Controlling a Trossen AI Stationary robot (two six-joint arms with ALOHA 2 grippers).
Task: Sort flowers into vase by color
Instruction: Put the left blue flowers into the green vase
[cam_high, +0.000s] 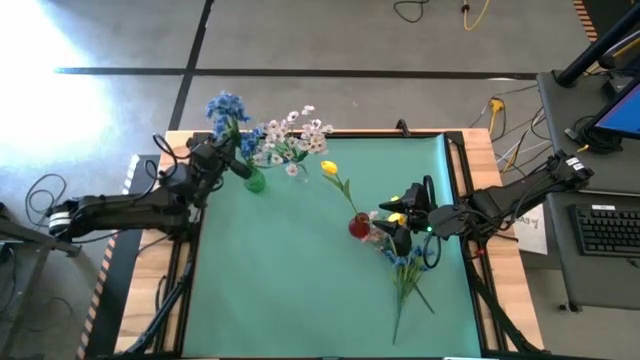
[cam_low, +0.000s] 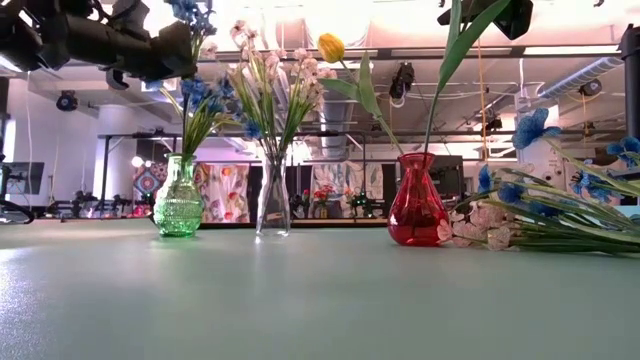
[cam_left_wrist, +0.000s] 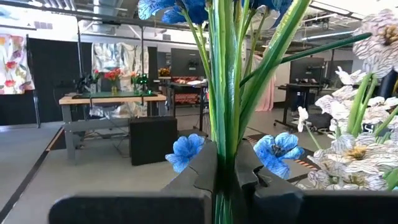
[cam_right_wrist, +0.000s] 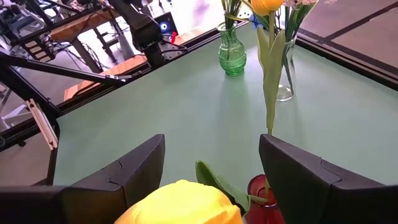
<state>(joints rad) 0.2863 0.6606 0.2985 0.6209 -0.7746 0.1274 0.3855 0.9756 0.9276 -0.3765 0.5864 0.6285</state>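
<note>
Jaws of the left gripper (cam_left_wrist: 225, 180) are clamped on blue stems (cam_left_wrist: 225, 93) standing in the green vase (cam_high: 254, 182). Right gripper (cam_right_wrist: 211, 168) jaws stand wide, a yellow bud (cam_right_wrist: 186, 202) between them, just above the red vase (cam_high: 359, 225). Beside the red vase lie more flowers (cam_high: 408, 272); a clear vase (cam_low: 272, 205) holds white sprays (cam_high: 295, 132).

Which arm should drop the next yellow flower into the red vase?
Right. Its open gripper hovers by the red vase with a yellow bud between its fingers; the left gripper is shut on blue stems.
</note>
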